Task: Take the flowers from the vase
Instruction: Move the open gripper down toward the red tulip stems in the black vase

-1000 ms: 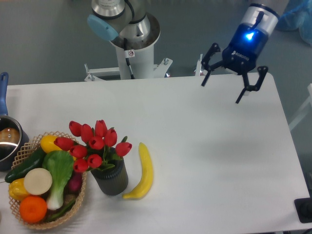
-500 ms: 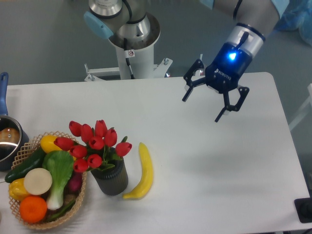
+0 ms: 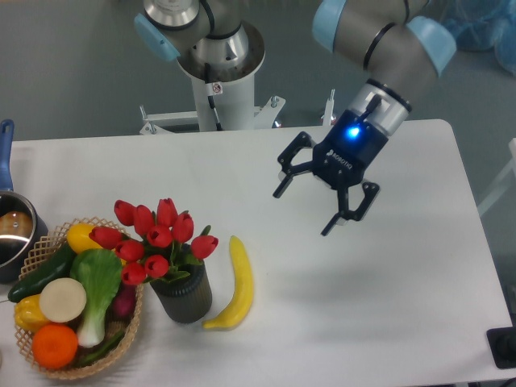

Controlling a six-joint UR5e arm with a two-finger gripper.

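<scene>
Nearest the camera, well below and to the left of the jaws, the short dark grey-black cylindrical vase (image 3: 183,295) stands upright on the white table (image 3: 387,298), and the bunch of red closed tulip flowers with green stems and leaves (image 3: 157,238) sits in its mouth, spreading wider than the rim. Just beside the vase, on the side facing the jaws, lies a yellow banana (image 3: 234,284); on the vase's other side, touching or nearly touching it, is a round wicker basket of vegetables (image 3: 71,302), and further out at the table edge a steel pot with a blue handle (image 3: 11,230) shows in part. Further back, the black two-finger gripper with a blue glowing light (image 3: 303,204) hangs above bare table, tilted, its jaws spread wide and holding nothing. It is well apart from the flowers, so judging by this the task is barely begun: the reach across to the bunch, the descent over the stems, the closing and the lift out of the vase all remain.
</scene>
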